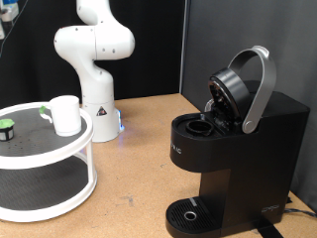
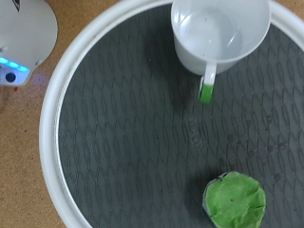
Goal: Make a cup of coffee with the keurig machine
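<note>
While my end effector stays out of view, its state untellable, I look down on a round tray (image 2: 57, 114).
White cup (image 2: 218, 33) and green-topped pod (image 2: 234, 201) sit apart there; keurig machine (image 1: 233, 149) lid raised.

Wooden table (image 1: 134, 169): keurig machine (image 1: 233, 154), tiered stand (image 1: 45, 164).

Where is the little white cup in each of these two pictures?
Exterior view: the cup stands on the top shelf of the round white tray, at the picture's left.
Wrist view: the cup is seen from above, empty, on the tray's dark mat.
Shared landmark: the green-topped pod on that shelf.
</note>
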Motion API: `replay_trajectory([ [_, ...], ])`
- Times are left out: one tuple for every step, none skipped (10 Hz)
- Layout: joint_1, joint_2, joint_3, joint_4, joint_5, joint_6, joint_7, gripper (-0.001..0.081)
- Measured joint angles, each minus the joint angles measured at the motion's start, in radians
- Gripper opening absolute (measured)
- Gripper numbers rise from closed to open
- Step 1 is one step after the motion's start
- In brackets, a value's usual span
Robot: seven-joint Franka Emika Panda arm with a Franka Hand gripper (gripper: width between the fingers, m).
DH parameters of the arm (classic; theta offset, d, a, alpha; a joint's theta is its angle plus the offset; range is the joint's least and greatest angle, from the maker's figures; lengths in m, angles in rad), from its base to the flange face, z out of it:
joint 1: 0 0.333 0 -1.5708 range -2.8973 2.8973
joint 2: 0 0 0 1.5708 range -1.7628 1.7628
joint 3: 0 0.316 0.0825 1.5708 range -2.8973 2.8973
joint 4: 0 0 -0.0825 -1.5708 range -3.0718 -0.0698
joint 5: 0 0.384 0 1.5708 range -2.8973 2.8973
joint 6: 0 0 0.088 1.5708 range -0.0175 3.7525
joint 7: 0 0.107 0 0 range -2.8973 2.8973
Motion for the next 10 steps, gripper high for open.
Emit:
replay_trajectory([
  [0.0, 0.004, -0.006, -0.003, -0.005, 0.005, 0.0, 0.0803],
  [0.001, 0.004, -0.006, -0.003, -0.005, 0.004, -0.007, 0.0803],
  [0.007, 0.003, -0.009, -0.003, -0.005, -0.002, -0.066, 0.0803],
  [0.021, 0.0, -0.016, -0.003, -0.004, -0.004, -0.148, 0.0803],
  [0.04, -0.002, -0.028, -0.002, -0.002, -0.002, -0.228, 0.0803],
  [0.059, -0.003, -0.042, -0.002, -0.002, 0.014, -0.294, 0.0803],
  [0.076, -0.002, -0.059, -0.012, -0.016, 0.064, -0.357, 0.0803],
  [0.086, 0.001, -0.077, -0.033, -0.046, 0.123, -0.4, 0.0803],
  [0.089, 0.012, -0.093, -0.055, -0.072, 0.183, -0.415, 0.0803],
  [0.091, 0.029, -0.101, -0.066, -0.082, 0.221, -0.422, 0.0803],
])
